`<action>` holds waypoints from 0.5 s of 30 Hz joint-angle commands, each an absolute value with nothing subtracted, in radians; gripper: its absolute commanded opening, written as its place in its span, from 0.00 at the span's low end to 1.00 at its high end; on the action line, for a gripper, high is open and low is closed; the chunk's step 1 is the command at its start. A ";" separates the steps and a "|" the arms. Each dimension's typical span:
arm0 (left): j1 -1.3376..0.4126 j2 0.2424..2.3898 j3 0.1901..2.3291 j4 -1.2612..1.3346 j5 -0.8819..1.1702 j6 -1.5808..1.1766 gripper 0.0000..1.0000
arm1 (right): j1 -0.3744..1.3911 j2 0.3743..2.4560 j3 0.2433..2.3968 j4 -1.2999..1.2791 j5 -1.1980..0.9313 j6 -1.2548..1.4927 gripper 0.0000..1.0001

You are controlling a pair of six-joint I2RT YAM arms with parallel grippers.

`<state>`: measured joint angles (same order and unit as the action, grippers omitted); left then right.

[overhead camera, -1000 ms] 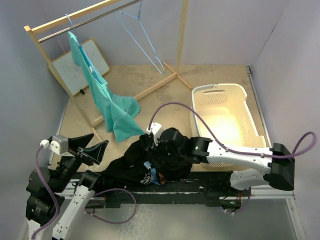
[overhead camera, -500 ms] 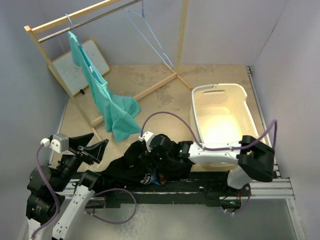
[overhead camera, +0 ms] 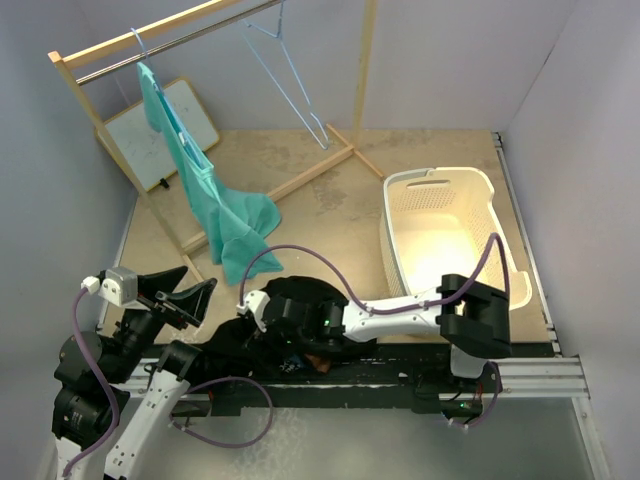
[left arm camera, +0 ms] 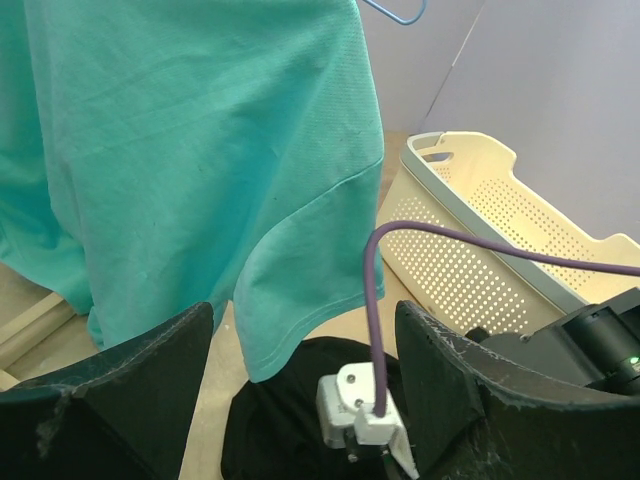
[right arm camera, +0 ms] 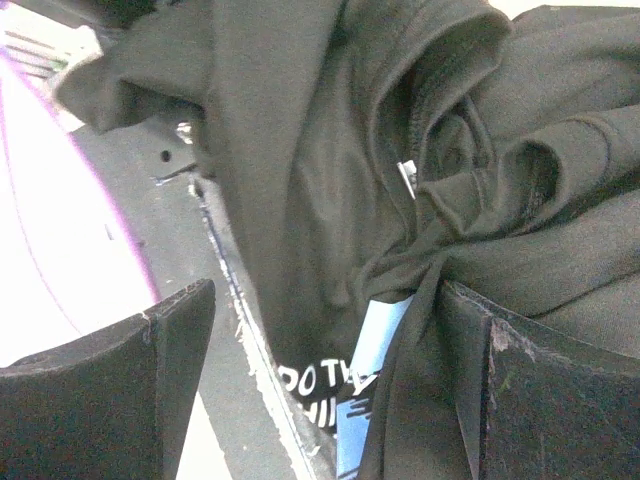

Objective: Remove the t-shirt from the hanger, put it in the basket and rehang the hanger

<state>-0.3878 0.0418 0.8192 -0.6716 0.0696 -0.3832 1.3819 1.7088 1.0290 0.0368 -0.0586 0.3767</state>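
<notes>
At eleven o'clock on the bench, the teal t-shirt (overhead camera: 205, 190) hangs lengthwise from its hanger (overhead camera: 137, 44)
Left gripper (overhead camera: 185, 290), jaws apart, is nearer, with the shirt at its twelve o'clock — right gripper (right arm camera: 320, 330) spread wide over a black t-shirt (right arm camera: 330, 150)

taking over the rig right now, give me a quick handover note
Left gripper: open, holding nothing, hovering at the table's left side and facing the teal t-shirt.
Right gripper: open, holding nothing, just above the black t-shirt crumpled at the table's near edge.
The teal t-shirt hangs on its hanger on the rail, its lower end reaching the table. A second blue hanger hangs bare.
Done: the black t-shirt is off any hanger.
Left: the teal t-shirt is still on its hanger.
</notes>
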 commanded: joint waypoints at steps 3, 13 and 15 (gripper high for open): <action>-0.390 0.043 0.819 -0.642 0.054 -0.395 0.76 | 1.387 1.776 1.084 -0.015 0.151 0.432 0.91; -0.390 0.042 0.819 -0.644 0.049 -0.397 0.76 | 1.387 1.793 1.055 -0.111 0.284 0.559 0.21; -0.390 0.041 0.819 -0.644 0.048 -0.397 0.76 | 1.387 1.740 1.019 -0.088 0.312 0.589 0.00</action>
<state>-0.3878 0.0418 0.8192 -0.6727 0.0620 -0.3836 1.3884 1.8072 1.0595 -0.0689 0.2195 0.5064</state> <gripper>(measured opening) 0.763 0.126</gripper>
